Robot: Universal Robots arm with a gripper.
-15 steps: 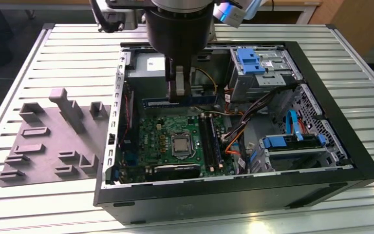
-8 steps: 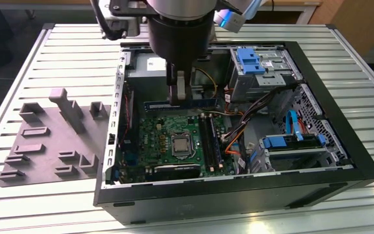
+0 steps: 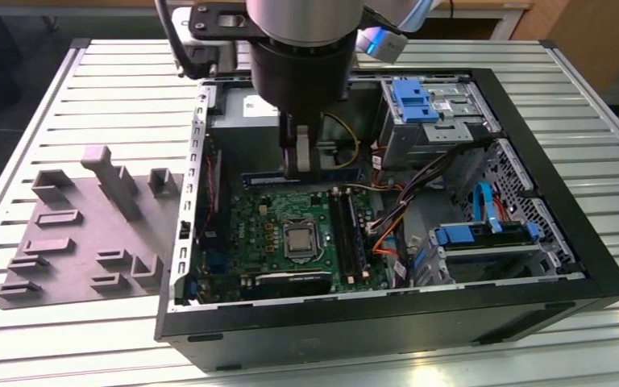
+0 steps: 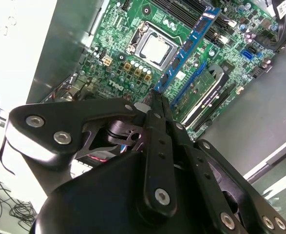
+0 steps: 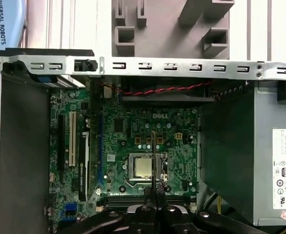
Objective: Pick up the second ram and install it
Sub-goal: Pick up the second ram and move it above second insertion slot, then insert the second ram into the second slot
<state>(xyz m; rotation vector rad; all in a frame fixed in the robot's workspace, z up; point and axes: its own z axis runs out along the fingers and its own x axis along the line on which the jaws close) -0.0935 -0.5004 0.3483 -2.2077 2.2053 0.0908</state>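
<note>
Black jaws of my gripper (image 4: 155, 100) are clamped narrow on the second ram (image 4: 185, 46). It's light, stiff and probably fragile, best pinched by its edges. It hangs above the motherboard (image 5: 128, 129).

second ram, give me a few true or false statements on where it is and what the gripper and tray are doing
1. The gripper is shut on the second ram. True.
2. The second ram lies on the grey tray. False: the gripper holds it over the motherboard, inside the computer case.
3. The grey tray sits to the exterior view's left of the computer case. True.
4. The computer case is closed. False: its side is open and the motherboard shows.
</note>
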